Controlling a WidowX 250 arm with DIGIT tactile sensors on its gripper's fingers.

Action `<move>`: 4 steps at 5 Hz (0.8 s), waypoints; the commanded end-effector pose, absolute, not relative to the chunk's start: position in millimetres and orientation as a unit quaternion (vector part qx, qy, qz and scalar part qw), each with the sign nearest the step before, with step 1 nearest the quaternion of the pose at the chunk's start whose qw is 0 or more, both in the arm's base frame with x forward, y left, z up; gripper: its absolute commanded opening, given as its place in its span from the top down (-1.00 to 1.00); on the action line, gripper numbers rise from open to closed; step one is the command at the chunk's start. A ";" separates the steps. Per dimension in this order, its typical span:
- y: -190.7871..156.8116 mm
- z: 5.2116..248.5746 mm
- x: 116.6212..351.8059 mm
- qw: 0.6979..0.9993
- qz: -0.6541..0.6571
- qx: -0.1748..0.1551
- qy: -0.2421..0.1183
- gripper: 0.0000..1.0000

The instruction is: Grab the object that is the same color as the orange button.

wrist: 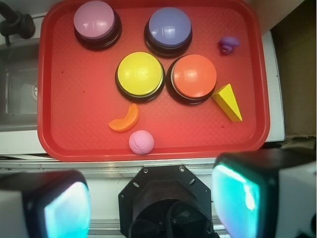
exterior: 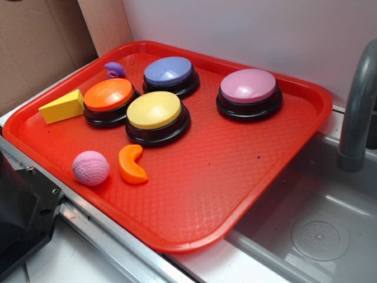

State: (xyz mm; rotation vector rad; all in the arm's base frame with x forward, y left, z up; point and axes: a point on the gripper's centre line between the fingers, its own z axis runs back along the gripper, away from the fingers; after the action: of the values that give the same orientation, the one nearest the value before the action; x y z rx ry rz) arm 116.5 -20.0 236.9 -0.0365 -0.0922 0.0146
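Note:
The orange crescent toy (exterior: 132,164) lies on the red tray (exterior: 247,177) near its front edge, just right of the pink ball (exterior: 91,168); it also shows in the wrist view (wrist: 125,119). The orange button (exterior: 109,95) stands at the tray's left, next to the yellow-topped button (exterior: 154,111); the wrist view shows it too (wrist: 193,76). My gripper (wrist: 151,203) is open and empty, high above the robot base, well short of the tray; its two fingers (wrist: 237,193) frame the bottom of the wrist view. It is not seen in the exterior view.
A yellow wedge block (exterior: 62,107), a small purple toy (exterior: 115,70), a blue button (exterior: 169,72) and a pink button (exterior: 248,87) are on the tray. A grey sink (exterior: 321,230) with a faucet (exterior: 356,112) is on the right. The black robot base (exterior: 20,218) is front left.

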 end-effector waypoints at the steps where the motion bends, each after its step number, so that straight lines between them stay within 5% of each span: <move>1: -20.0 236.9 116.5 0.999 0.007 -0.018 -0.046 -1.00; 2: -12.7 227.9 123.5 0.998 0.045 -0.032 -0.035 -1.00; 4: -10.5 189.4 143.5 0.984 0.174 0.026 -0.011 -1.00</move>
State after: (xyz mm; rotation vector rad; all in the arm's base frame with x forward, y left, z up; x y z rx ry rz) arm 142.6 -11.3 183.5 0.0560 0.0034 0.3376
